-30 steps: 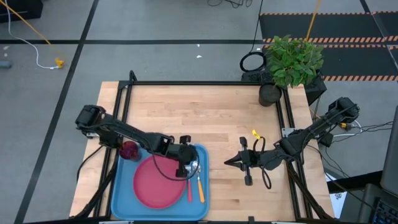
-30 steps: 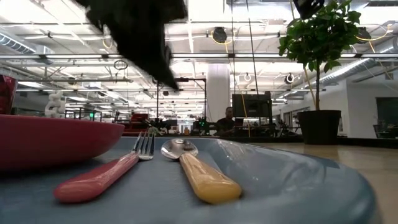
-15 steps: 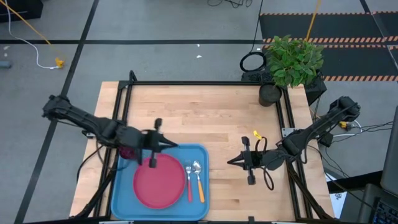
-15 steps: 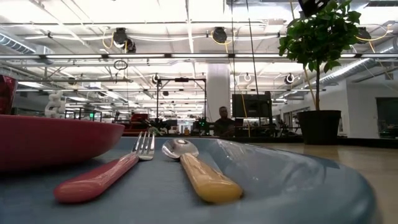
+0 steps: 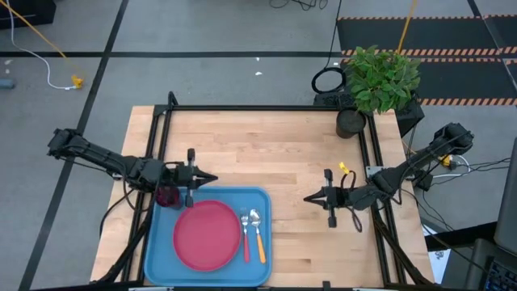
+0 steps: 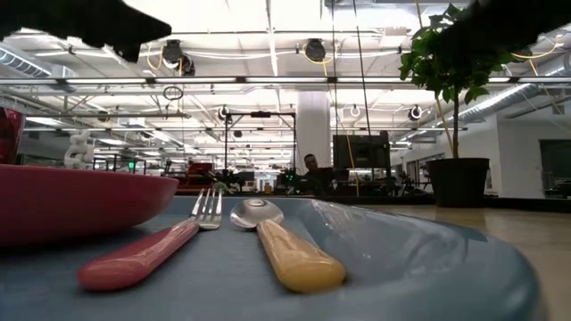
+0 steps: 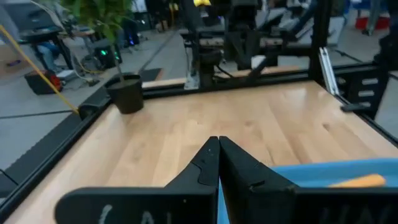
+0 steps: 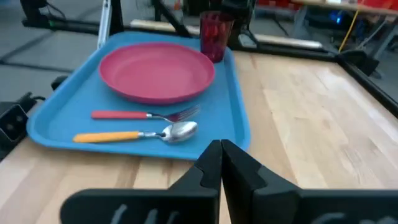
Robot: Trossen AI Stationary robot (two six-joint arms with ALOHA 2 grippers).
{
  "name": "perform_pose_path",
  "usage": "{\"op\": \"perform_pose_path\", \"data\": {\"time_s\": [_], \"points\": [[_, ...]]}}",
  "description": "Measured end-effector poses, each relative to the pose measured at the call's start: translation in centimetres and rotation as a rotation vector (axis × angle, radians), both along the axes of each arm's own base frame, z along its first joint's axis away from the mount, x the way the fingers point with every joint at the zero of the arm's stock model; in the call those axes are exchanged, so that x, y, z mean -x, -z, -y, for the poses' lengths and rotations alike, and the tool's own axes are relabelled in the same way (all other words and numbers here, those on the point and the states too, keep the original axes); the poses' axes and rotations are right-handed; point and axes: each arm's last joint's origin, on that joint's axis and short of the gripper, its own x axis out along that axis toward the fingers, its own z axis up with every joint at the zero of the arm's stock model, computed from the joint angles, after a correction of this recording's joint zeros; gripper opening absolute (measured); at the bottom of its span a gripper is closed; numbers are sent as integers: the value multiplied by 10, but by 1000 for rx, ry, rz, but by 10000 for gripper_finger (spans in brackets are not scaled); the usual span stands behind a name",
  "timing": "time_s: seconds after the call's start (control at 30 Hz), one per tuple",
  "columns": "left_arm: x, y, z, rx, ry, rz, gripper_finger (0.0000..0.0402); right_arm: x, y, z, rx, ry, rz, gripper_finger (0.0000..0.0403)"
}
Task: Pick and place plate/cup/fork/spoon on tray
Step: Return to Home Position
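On the tray [image 5: 161, 259] you have the plate [image 5: 206, 234], the cup [image 5: 168, 196] at a corner, and the fork [image 5: 245, 234] beside the spoon [image 5: 258, 234]. The left gripper [image 5: 212, 179] is near the cup and the right gripper [image 5: 307, 198] is over bare table, both pinched closed and holding nothing.

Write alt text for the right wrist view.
A blue tray on a wooden table holds a pink plate, a fork and a spoon, with a red cup at its far corner. The shut right hand points toward it.

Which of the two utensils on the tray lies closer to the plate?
The fork, with the red-pink handle; it lies between the plate and the orange-handled spoon.
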Motion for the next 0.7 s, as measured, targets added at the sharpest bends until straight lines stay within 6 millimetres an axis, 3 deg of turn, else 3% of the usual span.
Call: {"op": "perform_pose_path", "data": {"time_s": [0.27,0.7], "points": [[7,13,-10,13,-35,9,5,31,36,21,-24,-23,110,0],[8,31,-22,-3,-47,-53,5,55,59,45,22,-44,196,0]]}}
